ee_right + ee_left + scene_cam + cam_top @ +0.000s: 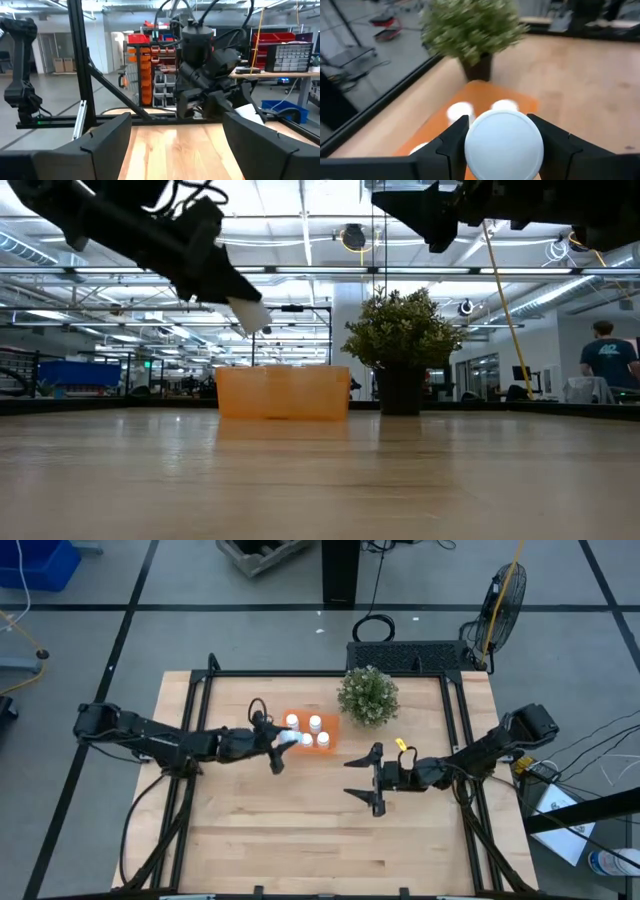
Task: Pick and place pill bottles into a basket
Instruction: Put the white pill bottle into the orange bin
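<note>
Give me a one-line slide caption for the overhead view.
Left gripper holds a pill bottle over the orange basket; right gripper waits open.

Grey floor (250, 630), ceiling strip lights (300, 220), red parts shelving (150, 65) behind.

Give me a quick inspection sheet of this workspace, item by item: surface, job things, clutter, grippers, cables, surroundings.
Surface: wooden table, bare in front.
Job's things: orange basket with four pill bottles visible inside; fifth bottle held above it.
Clutter: potted plant beside the basket.
Grippers: left gripper shut on the fifth bottle over the basket; right gripper open, empty, right of centre.
Cables: black loop on floor beyond table.
Surroundings: fan, a person far off.
</note>
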`<state>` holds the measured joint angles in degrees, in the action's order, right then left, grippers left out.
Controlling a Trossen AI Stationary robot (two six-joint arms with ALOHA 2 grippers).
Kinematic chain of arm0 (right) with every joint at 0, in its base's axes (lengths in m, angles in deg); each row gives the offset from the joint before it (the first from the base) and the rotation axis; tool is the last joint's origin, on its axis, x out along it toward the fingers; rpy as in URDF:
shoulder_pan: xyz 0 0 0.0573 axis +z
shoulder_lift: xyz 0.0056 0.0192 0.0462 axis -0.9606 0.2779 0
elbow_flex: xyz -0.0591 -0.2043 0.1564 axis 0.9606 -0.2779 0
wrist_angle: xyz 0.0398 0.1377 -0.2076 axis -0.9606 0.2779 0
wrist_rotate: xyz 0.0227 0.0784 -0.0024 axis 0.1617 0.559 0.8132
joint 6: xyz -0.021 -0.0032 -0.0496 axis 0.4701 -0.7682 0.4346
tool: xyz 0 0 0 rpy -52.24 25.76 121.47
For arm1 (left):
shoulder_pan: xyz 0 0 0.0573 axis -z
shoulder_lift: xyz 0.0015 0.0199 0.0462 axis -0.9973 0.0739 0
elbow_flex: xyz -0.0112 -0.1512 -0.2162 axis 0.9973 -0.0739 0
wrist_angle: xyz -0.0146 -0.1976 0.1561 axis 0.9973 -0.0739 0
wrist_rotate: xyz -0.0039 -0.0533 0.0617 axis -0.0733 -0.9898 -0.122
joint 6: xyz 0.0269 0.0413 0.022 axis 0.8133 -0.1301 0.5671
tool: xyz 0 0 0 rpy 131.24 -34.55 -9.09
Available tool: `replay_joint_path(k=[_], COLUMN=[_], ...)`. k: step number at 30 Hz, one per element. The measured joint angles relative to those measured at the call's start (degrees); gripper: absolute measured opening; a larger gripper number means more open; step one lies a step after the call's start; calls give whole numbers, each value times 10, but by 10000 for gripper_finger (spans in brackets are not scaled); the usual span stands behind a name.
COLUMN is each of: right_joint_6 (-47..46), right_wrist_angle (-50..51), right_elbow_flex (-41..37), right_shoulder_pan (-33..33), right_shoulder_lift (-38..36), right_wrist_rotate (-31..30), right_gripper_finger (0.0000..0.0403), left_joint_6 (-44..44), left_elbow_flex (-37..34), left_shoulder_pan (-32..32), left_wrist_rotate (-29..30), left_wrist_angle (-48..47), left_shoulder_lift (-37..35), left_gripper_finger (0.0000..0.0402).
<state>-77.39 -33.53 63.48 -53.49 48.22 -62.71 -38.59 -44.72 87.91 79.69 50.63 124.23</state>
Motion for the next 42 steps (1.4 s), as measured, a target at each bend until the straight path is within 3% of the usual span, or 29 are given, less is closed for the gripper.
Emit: replay_joint_path(k=[16,22,34,42], right_joint_6=[0,-1,-3,-7], right_wrist_angle=[-4,-4,-4,1], right_elbow_flex=[-1,-1,-1,-1], right_shoulder_pan=[0,-1,-1,-1], right_shoulder_lift=[0,0,0,0], right_wrist_rotate=[-1,-2,-2,-2], right_gripper_finger=[304,304,304,304], left_joint_6=[-18,-25,-3,-1], left_elbow_flex=[0,6,96,97], left_shoulder_pan=[-155,-185,-189,-181], left_wrist_rotate=[-172,-200,-218,-227], left_wrist_angle=[-73,-108,-242,-206], left_shoulder_lift=[0,0,32,102], left_gripper_finger=[179,181,183,179])
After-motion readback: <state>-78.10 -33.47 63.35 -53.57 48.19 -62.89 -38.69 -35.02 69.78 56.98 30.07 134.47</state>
